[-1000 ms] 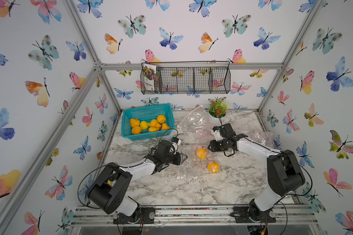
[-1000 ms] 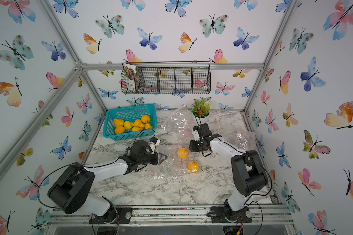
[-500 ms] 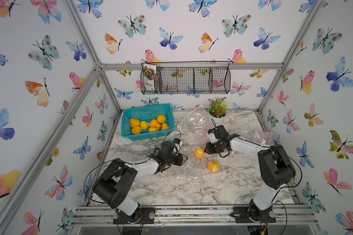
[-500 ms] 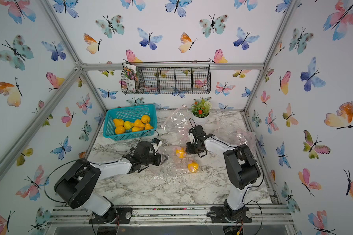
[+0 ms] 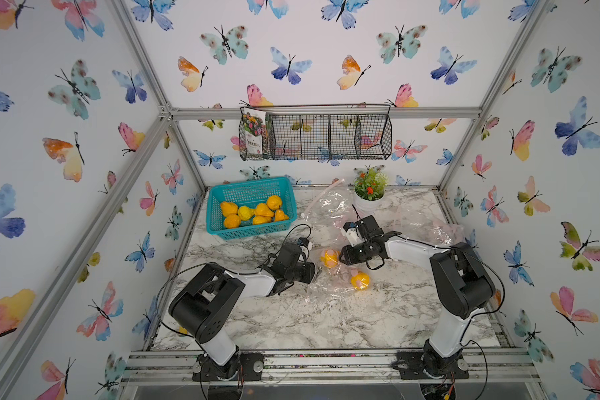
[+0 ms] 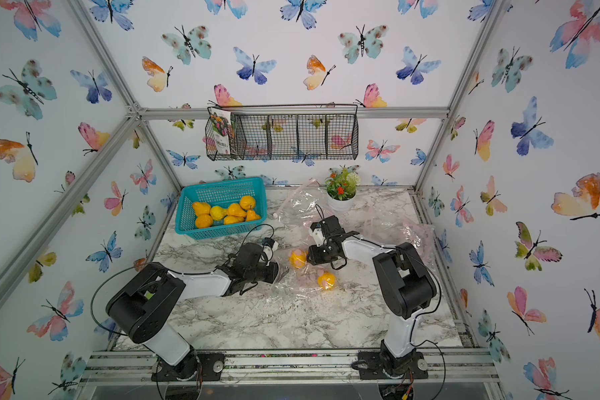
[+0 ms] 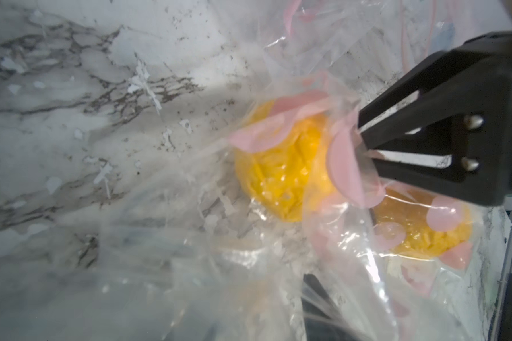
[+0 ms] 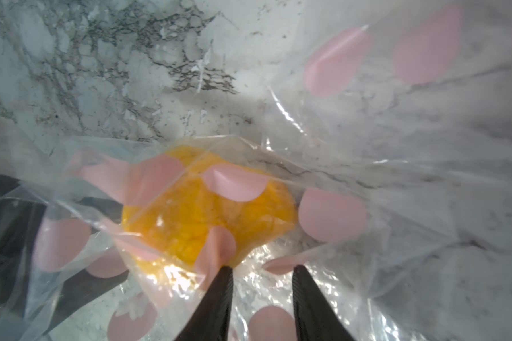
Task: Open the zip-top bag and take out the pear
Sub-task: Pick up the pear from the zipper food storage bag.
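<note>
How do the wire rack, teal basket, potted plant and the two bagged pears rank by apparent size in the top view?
1. wire rack
2. teal basket
3. potted plant
4. farther bagged pear and nearer bagged pear: too alike to rank

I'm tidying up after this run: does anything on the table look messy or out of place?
Yes. A crumpled clear bag lies loose beside the potted plant, and another crumpled bag is bunched near the table's right edge. The marble tabletop looks flaked and scuffed in the left wrist view.
</note>
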Controlling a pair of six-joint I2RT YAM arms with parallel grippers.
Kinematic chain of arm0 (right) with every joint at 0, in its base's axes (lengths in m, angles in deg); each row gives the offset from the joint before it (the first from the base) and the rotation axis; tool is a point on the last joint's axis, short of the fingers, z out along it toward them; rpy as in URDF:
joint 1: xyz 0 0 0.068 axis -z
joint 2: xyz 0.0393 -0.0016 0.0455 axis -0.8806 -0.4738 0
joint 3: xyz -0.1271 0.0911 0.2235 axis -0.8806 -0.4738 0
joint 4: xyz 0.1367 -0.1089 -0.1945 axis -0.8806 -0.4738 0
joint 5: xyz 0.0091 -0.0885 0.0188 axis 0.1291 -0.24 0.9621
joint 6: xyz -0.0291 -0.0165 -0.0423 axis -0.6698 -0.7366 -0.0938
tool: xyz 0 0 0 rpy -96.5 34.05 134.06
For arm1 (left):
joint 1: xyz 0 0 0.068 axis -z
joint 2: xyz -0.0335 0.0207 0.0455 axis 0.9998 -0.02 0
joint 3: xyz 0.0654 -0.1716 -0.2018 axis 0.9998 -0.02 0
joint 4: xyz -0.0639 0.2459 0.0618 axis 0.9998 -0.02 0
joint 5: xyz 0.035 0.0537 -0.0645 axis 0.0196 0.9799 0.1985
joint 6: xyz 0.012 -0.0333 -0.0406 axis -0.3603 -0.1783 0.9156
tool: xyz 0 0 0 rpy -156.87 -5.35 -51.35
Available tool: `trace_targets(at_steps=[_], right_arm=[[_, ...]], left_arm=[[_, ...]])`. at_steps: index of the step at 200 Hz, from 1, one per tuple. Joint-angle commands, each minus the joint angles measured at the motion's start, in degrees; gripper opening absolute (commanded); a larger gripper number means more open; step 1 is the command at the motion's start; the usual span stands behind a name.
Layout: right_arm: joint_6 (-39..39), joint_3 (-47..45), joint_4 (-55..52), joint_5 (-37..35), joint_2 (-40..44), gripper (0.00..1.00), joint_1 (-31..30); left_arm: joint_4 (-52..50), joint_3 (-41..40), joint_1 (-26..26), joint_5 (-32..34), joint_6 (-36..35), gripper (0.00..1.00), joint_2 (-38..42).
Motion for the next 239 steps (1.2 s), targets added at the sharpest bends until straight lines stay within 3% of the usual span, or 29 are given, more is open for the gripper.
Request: trace_targets(at_steps=[1,35,51,72,97,145,170,209,239], right_arm=[[-2.27,-0.90,1.48,6.68,-0.18,0.37,-0.58],[-3.23,-1.39,0.22,7.22,1.12,0.37,-0.76],[-2.27,-0.59,-2.64,1.18,1.27,0.38,-0.74],[0.75,1.73,-7.61,-11.92,1.99,0.38,-0.68],[1.67,3.08,-7.79,-16.10,3.99,0.39,-0.72],[-0.17,7.34,-6.08,-12.51,0.00,0.40,-0.68],[-0.25,8.56,-5.48,-9.81,-4.79,0.40,-0.74],[-0.44,6.20,-0.84,-4.40,-6.31,0.39,-0.84],[-0.34,5.31,-0.19,-2.79,-6.32,0.39,-1.72]], left_arm=[[9.28,-0.60,0.54,-0.28,-2.84,0.48,-0.59],[13.21,-1.04,0.63,0.58,-5.56,0.49,-1.40],[8.55,0.62,0.70,3.95,-6.02,0.48,-2.21],[0.73,3.06,0.71,8.45,-5.48,0.43,-3.43],[-4.37,3.40,0.80,13.60,-3.69,0.33,-3.60],[-7.83,5.62,0.96,17.69,-2.23,0.16,-6.23],[-4.24,6.68,1.23,15.87,-2.36,0.14,-7.70],[1.02,8.88,4.05,13.69,-6.24,0.20,-10.38],[2.92,9.54,5.99,14.55,-9.19,0.34,-10.04]])
